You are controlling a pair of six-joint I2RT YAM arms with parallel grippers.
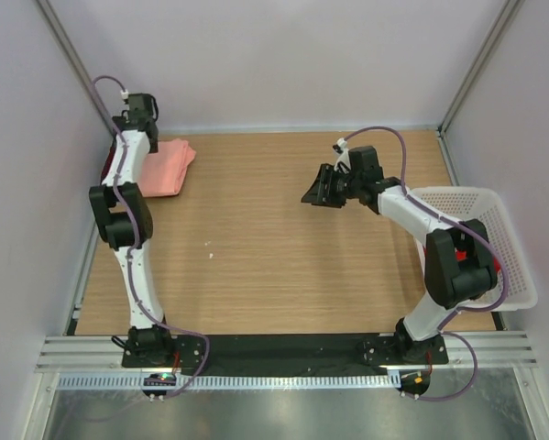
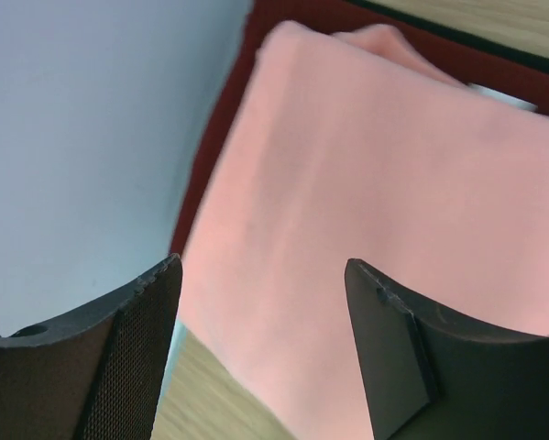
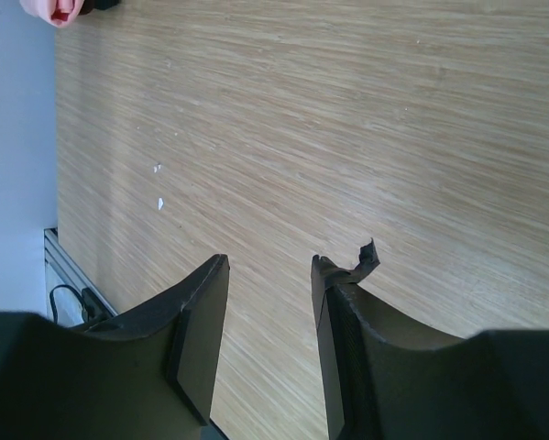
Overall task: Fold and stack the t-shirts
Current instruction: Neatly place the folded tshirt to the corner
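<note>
The left arm (image 1: 127, 215) stretches to the far left corner of the table (image 1: 256, 275), its left gripper (image 2: 260, 270) spread wide. The right arm (image 1: 416, 215) bends toward the table's middle, with the right gripper (image 1: 323, 191) slightly parted.

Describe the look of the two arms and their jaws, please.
The left arm and right arm have white link shells, black joints and black bases. A thin purple cable runs along each. The jaws are black, broad and wedge-shaped; the left ones show a fine mesh texture inside. No markings are readable.
</note>
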